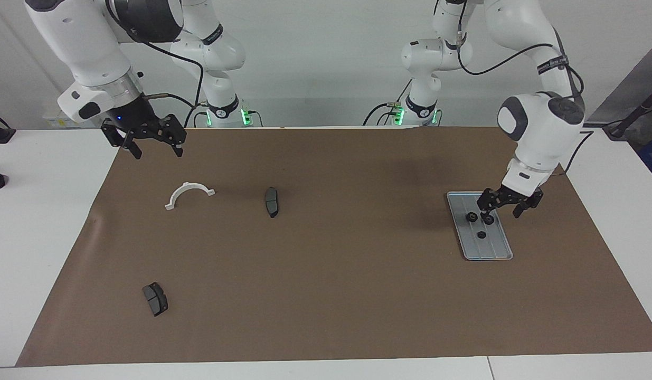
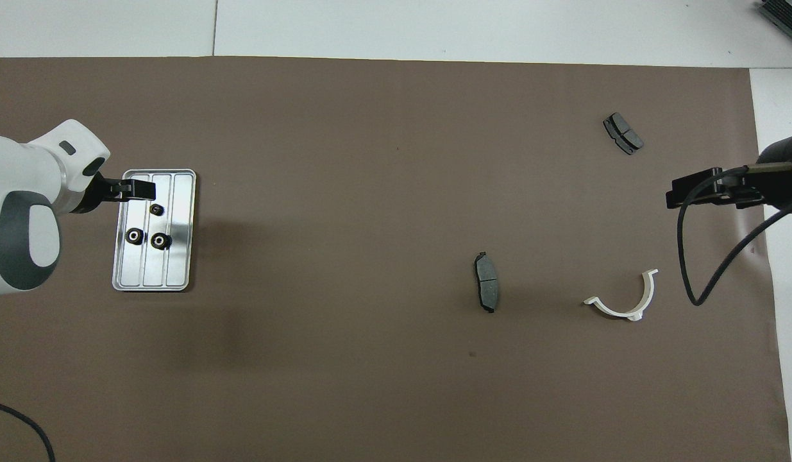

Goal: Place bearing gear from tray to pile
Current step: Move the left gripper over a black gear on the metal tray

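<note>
Left end effector (image 1: pixel 501 207) – over tray (image 1: pixel 494 248)

Flat rectangular silver metal tray (image 1: pixel 489 248), rounded corners, raised rim, lengthwise ridges, lies flat on brown mat toward left arm's end of table. Three small black round bearing gears (image 2: pixel 158 240) sit on it: two side by side near middle, third smaller-looking one farther from robots. Dark grey brake-pad-like block (image 1: pixel 271 201) lies alone mid-mat, well apart from tray, no gears beside it.
</note>
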Action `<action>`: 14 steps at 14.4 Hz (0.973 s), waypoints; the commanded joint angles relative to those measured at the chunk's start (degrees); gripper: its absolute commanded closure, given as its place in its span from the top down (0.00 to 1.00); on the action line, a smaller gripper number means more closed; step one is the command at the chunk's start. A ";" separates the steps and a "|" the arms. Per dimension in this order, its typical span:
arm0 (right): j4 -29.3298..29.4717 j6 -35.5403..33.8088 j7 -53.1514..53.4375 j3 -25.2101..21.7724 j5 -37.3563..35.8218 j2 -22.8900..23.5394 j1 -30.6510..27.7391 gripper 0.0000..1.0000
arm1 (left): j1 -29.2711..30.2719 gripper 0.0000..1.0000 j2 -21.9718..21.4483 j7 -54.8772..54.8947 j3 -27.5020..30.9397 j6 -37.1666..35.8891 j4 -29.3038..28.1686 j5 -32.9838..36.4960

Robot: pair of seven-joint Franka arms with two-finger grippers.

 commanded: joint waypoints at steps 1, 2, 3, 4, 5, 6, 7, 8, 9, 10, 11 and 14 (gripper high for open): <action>-1.21 -0.40 -1.91 0.37 0.68 -1.25 -0.84 1.00 | 0.55 1.00 2.65 -0.37 -0.13 3.30 -1.27 0.39; -1.21 -0.40 -1.91 0.29 0.68 -1.25 -0.75 1.00 | 0.55 1.00 3.35 -0.46 -0.22 3.48 -1.62 0.39; -1.21 -0.40 -1.91 0.37 0.68 -1.25 -0.84 1.00 | 0.46 1.00 3.97 -0.55 -0.22 4.09 -1.97 0.39; -1.21 -0.40 -1.91 0.29 0.68 -1.25 -0.84 1.00 | 0.55 1.00 3.98 -0.55 -0.22 4.18 -2.06 0.39; -1.21 -0.40 -1.91 0.37 0.68 -1.25 -0.75 1.00 | 0.55 0.81 4.06 -0.55 -0.22 4.27 -2.32 0.39; -1.21 -0.31 -1.91 0.37 0.68 -1.25 -0.75 1.00 | 0.55 0.67 4.41 -0.46 -0.22 4.97 -2.32 0.39; -1.21 -0.40 -1.91 0.37 0.68 -1.25 -0.75 1.00 | 0.55 0.57 5.63 -0.46 -0.22 6.28 -2.32 0.39; -1.21 -0.40 -1.91 0.37 0.68 -1.25 -0.84 1.00 | 0.55 0.56 6.17 -0.55 -0.22 7.60 -2.32 0.39; -1.21 -0.40 -1.91 0.37 0.68 -1.25 -0.84 1.00 | 0.46 0.55 6.43 -0.46 -0.22 8.13 -2.06 0.39; -1.21 -0.40 -1.91 0.29 0.68 -1.25 -0.75 1.00 | 0.55 0.54 6.61 -0.46 -0.13 8.22 -1.71 0.39; -1.21 -0.40 -1.91 0.28 0.68 -1.25 -0.75 1.00 | 0.55 0.54 6.70 -0.29 -0.13 8.49 -1.71 0.65; -1.21 -0.40 -1.91 0.28 0.68 -1.25 -0.84 1.00 | 0.55 0.49 6.79 -0.28 -0.22 9.54 -2.06 0.65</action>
